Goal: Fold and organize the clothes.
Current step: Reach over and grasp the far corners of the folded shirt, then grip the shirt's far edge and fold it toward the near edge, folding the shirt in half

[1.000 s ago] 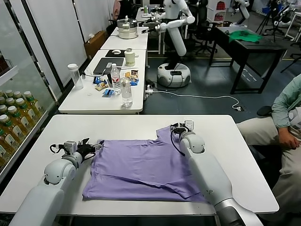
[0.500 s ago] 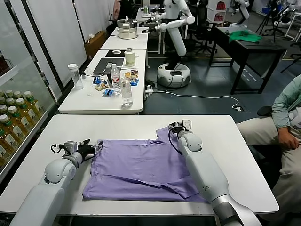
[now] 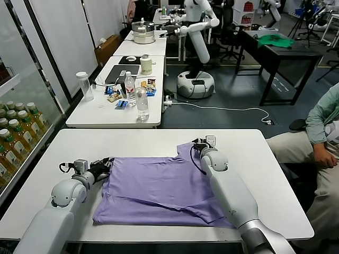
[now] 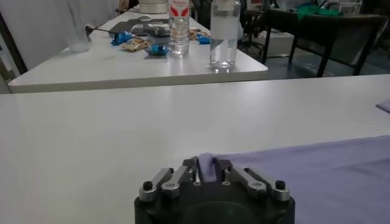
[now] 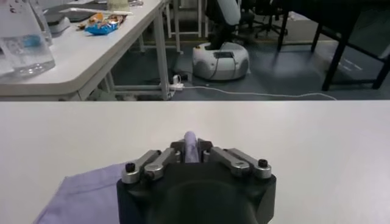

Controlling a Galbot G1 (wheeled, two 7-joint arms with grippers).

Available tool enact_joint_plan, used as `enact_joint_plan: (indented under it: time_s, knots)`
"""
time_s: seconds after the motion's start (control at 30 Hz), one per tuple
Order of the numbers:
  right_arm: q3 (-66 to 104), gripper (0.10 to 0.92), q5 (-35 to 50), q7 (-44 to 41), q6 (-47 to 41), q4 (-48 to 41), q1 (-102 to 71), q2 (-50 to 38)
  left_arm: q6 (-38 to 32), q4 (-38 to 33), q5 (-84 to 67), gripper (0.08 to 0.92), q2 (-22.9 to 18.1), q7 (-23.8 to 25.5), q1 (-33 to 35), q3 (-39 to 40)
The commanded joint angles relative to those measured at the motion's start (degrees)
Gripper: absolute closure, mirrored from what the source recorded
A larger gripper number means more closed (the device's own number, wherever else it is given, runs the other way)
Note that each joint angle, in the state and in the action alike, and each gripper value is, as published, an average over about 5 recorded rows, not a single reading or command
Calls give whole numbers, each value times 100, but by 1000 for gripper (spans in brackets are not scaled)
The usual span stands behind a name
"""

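The clothes, a lavender T-shirt (image 3: 159, 188), lie spread flat on the white table (image 3: 265, 159), plain side up. My left gripper (image 3: 107, 164) sits at the shirt's far left corner, shut on a pinch of its fabric (image 4: 206, 165); a purple fold stands between the jaws. The right gripper (image 3: 198, 144) is at the far right corner by the sleeve, shut on a narrow ridge of the same cloth (image 5: 191, 145). Both hands rest low on the tabletop. The shirt's near right corner (image 3: 209, 214) is folded over a little.
A second white table (image 3: 100, 114) stands beyond mine with water bottles (image 3: 142, 103), snack packets (image 3: 117, 95) and a laptop. Shelves of drink bottles (image 3: 13, 137) line the left. A seated person (image 3: 323, 137) is at the right. Another robot (image 3: 196, 47) stands farther back.
Both grippers have closed from open onto the shirt's far corners. The left one has also drawn slightly nearer the cloth's edge; the shirt itself lies as before.
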Motion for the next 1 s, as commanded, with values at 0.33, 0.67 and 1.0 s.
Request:
enact_joint_plan:
  time_s: [0.33, 0.67, 1.0]
  knots:
    - [141, 909, 1017, 455, -552, 4021, -1811, -1545, -328, -1539, -316, 915, 289, -17, 1423, -781]
    - [906, 909, 1156, 402, -607, 5433, -3279, -2076, -562, -2146, -297, 915, 317, -12, 2306, -1204]
    - [1519, 909, 1139, 359, -629, 6057, -4290, -2213, -671, -2364, -207, 915, 208, -10, 2685, -1268]
